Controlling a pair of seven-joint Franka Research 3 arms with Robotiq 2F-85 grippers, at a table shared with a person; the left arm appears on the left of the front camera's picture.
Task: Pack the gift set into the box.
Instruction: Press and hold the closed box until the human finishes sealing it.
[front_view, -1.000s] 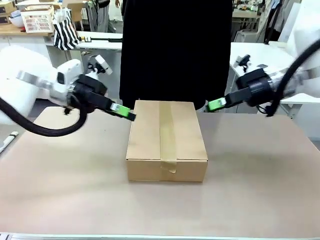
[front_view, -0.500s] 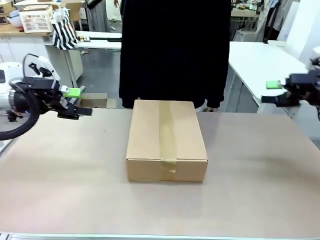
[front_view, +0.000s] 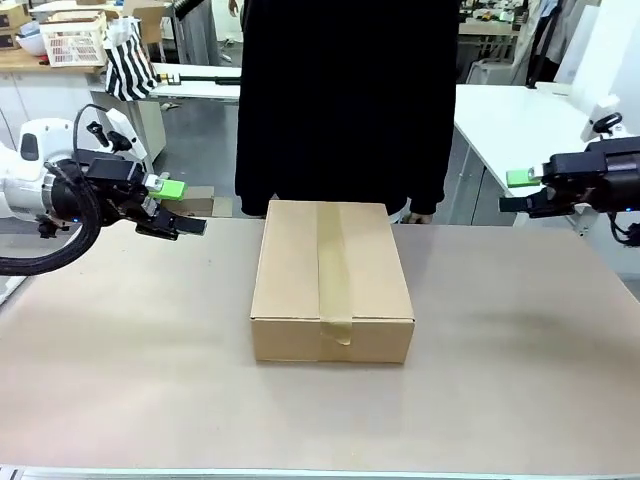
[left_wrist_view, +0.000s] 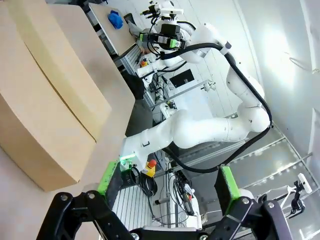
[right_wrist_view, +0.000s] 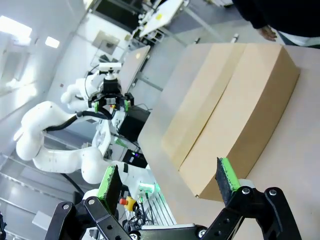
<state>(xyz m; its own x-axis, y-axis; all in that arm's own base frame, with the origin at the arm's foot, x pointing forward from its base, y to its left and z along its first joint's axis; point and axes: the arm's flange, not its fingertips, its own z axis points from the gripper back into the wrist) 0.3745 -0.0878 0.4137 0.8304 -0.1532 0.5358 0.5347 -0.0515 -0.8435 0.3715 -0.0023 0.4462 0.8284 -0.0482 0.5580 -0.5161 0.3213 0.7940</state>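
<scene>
Brown table mat (front_view: 500, 380) with a closed, taped box at frame centre.
Front: the plain brown corrugated cardboard box (front_view: 333, 280) sits sealed; since a second ago the left gripper (front_view: 180, 207) and right gripper (front_view: 520, 190) have pulled out to the frame edges, suggesting packing is finished. A dark-clothed person (front_view: 347, 100) stands behind. Wrist views: both spread, empty.

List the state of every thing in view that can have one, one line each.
box: shut, flaps down, tape strip along the top seam, flat on the table.
left gripper: open, empty, held off the box's left side.
right gripper: open, empty, held off the box's right side.
person: standing at the far edge of the table behind the box.
</scene>
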